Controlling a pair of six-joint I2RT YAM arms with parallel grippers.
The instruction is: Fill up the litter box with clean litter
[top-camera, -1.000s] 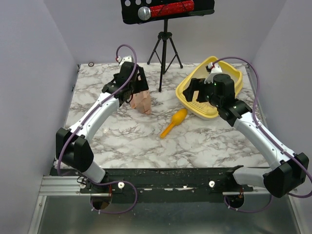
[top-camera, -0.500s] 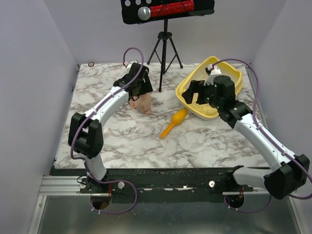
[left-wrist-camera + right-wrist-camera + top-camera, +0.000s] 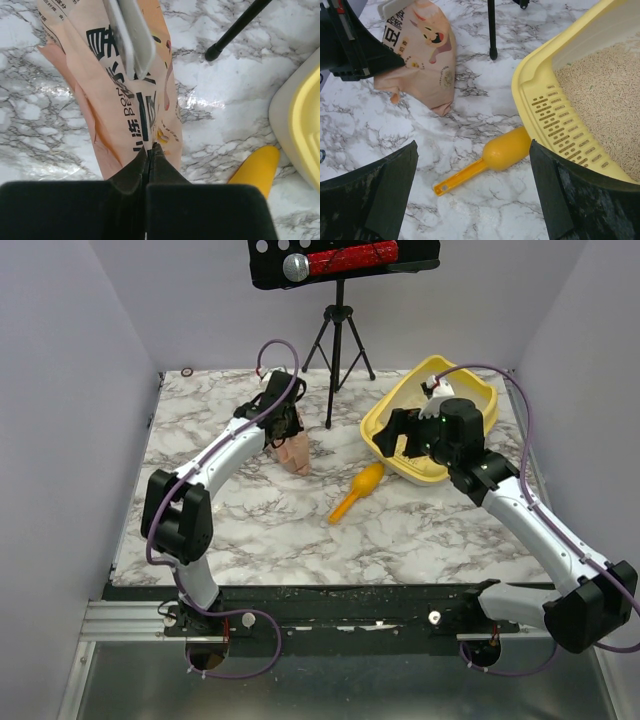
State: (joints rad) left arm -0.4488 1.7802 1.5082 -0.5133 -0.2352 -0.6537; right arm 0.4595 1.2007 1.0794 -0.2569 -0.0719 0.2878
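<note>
The yellow litter box (image 3: pixel 478 390) stands at the back right, its slotted rim (image 3: pixel 542 107) in the right wrist view, with beige clean litter (image 3: pixel 605 85) inside. A tan printed paper bag (image 3: pixel 296 452) stands left of centre. My left gripper (image 3: pixel 284 428) is at the bag's top, and in the left wrist view it (image 3: pixel 150 149) is shut with the tips pinching the edge of the bag (image 3: pixel 125 100). My right gripper (image 3: pixel 475 185) hangs open over the box's near-left rim, above a yellow scoop (image 3: pixel 505 150), with nothing between its fingers.
The scoop (image 3: pixel 358 490) lies on the marble table between the bag and the box. A black tripod (image 3: pixel 338 340) stands at the back centre, one leg (image 3: pixel 240 25) close to the bag. A grey-white flat strip (image 3: pixel 132 35) lies on the bag.
My left gripper has come down onto the bag's top and gone from open to shut on it, with the left elbow lifting. The right arm has hardly moved.
</note>
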